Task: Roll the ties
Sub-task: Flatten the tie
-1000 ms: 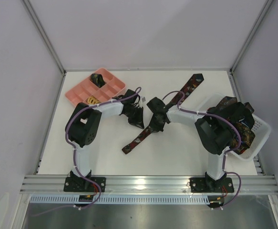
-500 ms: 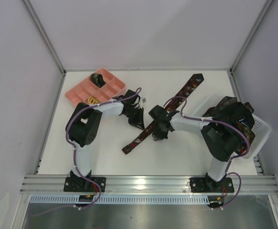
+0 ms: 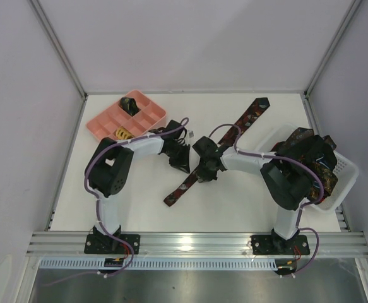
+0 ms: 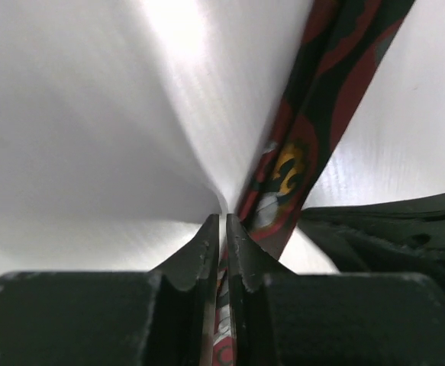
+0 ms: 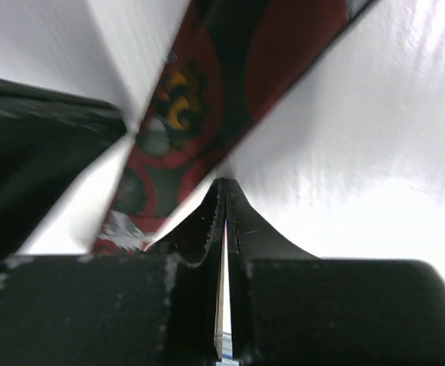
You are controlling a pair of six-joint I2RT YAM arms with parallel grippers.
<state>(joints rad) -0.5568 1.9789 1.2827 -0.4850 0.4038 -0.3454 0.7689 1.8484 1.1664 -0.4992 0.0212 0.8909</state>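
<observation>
Now left gripper closed, empty, just beside tie point(image 3: 250, 117) mid-length; long axis near-left to far-right; right gripper point(image 5: 224, 187) closed, empty, just beside.

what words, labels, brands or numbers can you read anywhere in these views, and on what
No readable text in any view.
The tie: only red, yellow and pale pattern shapes, which are not letters.
The pink tray: no label visible.
The white basket: no label visible; the fabric piled in it is too small to make out any tag.
</observation>
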